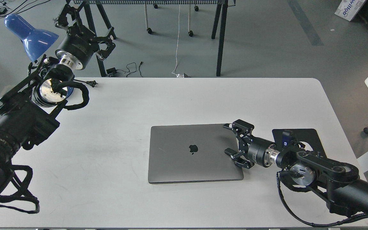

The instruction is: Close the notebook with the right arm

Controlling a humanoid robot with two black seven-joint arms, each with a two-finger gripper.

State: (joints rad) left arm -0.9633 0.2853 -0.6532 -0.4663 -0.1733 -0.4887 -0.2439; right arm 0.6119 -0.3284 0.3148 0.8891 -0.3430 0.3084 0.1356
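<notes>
The notebook (192,153) is a slim space-grey laptop lying flat and shut on the white table (184,102), its lid up with the dark apple logo showing. My right gripper (228,139) is open and empty, its fingers spread over the lid's right edge, low against it. The right arm comes in from the lower right with a silver wrist disc and a small blue part. My left gripper (86,19) is raised far off at the upper left, beyond the table's back edge, open and empty.
A flat black mouse pad (302,135) lies under the right arm at the table's right. A blue lamp (30,33) stands at the back left with a black plug and cable (89,83) on the table. Trestle legs and cables stand on the floor behind.
</notes>
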